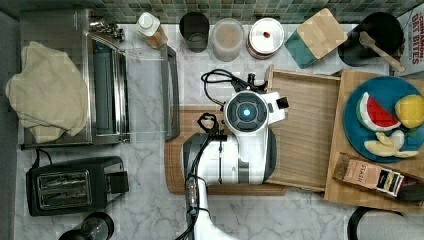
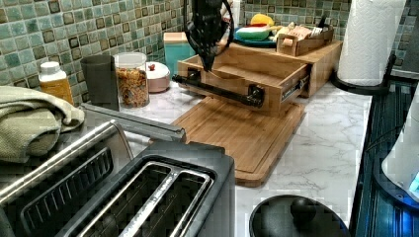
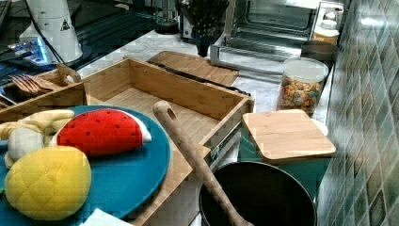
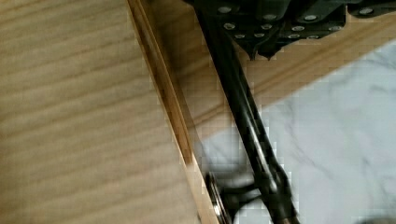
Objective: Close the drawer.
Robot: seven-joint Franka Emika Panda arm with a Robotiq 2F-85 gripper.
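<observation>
The drawer is a light-wood tray, pulled out from the thick slab and hanging over the cutting board. A black bar handle runs along its front. My gripper points straight down just above the drawer's front wall and handle, its fingers pressed together into one point with nothing between them. The wrist view shows the gripper over the black handle, beside the drawer's rim. From the right view, the gripper hangs beyond the drawer's front wall. The arm's wrist hides the gripper in the top view.
A brown cutting board lies under the drawer's front. The toaster oven's open door stands just beyond it, with a toaster nearby. Jars line the tiled wall. A blue plate of toy food tops the slab.
</observation>
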